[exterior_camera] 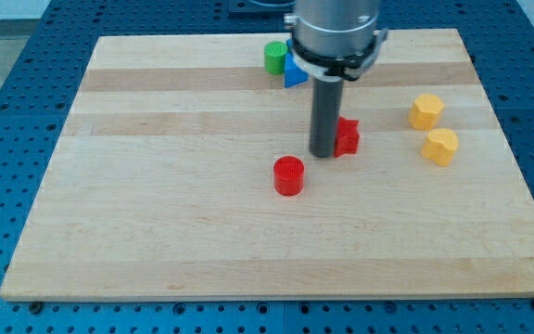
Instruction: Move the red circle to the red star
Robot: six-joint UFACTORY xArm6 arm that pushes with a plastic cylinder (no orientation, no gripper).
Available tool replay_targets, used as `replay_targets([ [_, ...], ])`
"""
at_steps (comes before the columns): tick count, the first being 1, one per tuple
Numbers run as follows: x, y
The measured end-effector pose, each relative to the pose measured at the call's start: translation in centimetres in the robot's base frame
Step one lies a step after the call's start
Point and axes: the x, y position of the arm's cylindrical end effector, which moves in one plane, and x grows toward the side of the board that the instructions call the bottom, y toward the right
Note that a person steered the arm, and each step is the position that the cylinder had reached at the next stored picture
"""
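While my rod hangs down from the view's top over the middle of the wooden board, my tip rests on the surface just at the view's left edge of the red star, so close that the two look to be touching, though I cannot tell for certain whether they meet. I carry no jaws at all, only this straight dark rod, so there is nothing spread, pressed together or pinching anything.

The red circle, a short cylinder, stands below and to the view's left of my tip, near it but clearly apart, and likewise apart from the red star. The star is partly hidden behind my rod, so only its right-hand portion shows.

Toward the view's top, close to the board's far edge, a green block, which seems to be a round one, sits against a blue block whose shape I cannot make out because my arm's housing covers part of it.

At the view's right, two yellow blocks stand near each other: the upper yellow block looks roughly hexagonal, and the lower yellow block has a rounded, heart-like outline. Both are well apart from the red pieces.

The board lies on a blue perforated table.
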Motion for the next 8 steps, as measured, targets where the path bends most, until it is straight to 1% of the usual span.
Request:
replay_targets([
  [1, -0.9, 2.6],
  [2, -1.1, 3.1],
  [3, -1.4, -0.9],
  [4, -1.4, -8.8],
  [5, -1.4, -11.5],
  [6, 0.1, -13.7],
  [7, 6.2, -15.0],
  [8, 8.4, -15.0],
])
